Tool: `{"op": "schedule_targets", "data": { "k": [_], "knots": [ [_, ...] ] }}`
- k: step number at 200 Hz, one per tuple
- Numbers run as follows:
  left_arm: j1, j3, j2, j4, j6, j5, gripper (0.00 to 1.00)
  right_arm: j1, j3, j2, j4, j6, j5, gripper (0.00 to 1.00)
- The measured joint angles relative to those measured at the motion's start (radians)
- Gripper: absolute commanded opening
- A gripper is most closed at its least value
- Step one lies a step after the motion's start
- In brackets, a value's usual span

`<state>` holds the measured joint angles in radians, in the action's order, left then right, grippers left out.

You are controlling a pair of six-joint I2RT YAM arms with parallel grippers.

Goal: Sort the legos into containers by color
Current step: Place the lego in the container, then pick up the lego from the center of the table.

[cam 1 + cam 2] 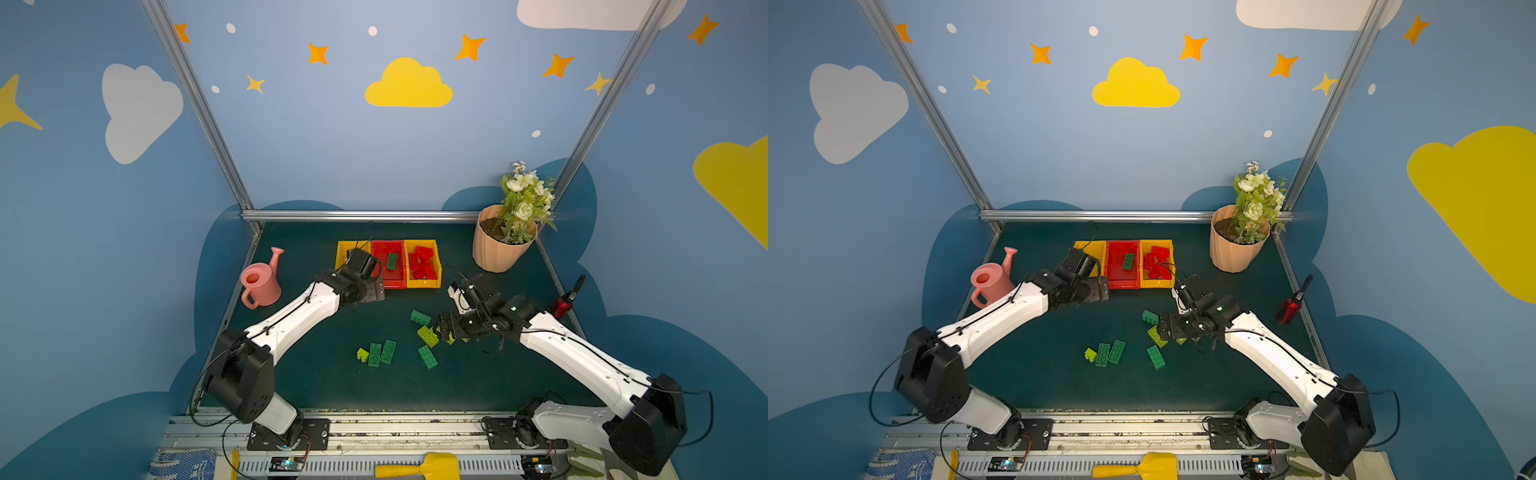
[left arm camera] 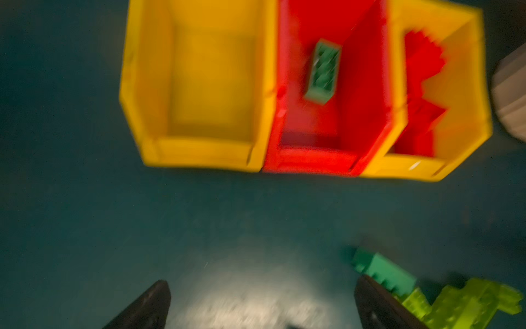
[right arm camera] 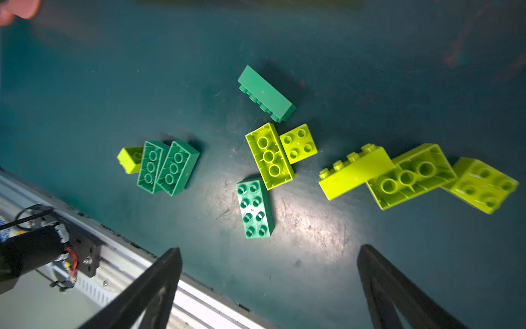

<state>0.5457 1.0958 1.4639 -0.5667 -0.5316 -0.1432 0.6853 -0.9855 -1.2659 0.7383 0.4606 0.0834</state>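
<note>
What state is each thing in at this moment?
Left pincer, open, empty.
Right pincer, open, empty.
Left yellow bin, empty.
Red bin, holds one dark green brick.
Right yellow bin, holds red bricks.
Loose bricks, green and lime, unsorted on the mat; some studs-up, some flipped.
Watering can, upright.
Flower pot, upright.

The middle bin (image 1: 388, 284) touches the left bin (image 1: 343, 253) and the right bin (image 1: 424, 284). One brick (image 1: 391, 261) lies in it; a heap of bricks (image 1: 422, 262) lies in the right bin. Loose bricks (image 1: 387, 352) lie on the counter (image 1: 332, 386) before it. A watering can (image 1: 261, 282) stands left of it, a flower pot (image 1: 496, 249) right.
</note>
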Motion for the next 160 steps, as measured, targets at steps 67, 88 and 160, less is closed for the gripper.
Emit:
{"op": "schedule_targets", "data": {
  "k": [67,88,160],
  "knots": [
    [0.029,-0.443,-0.461,0.044,-0.114,-0.008,1.0,0.011,-0.147,-0.273,-0.026,-0.084,0.01,0.81],
    [0.029,-0.519,-0.562,0.056,-0.147,-0.008,1.0,0.013,-0.185,-0.323,-0.027,-0.109,0.007,0.79],
    [0.031,-0.612,-0.765,0.054,-0.184,0.003,1.0,0.013,-0.304,-0.531,-0.031,-0.173,-0.012,0.72]
  ]
}}
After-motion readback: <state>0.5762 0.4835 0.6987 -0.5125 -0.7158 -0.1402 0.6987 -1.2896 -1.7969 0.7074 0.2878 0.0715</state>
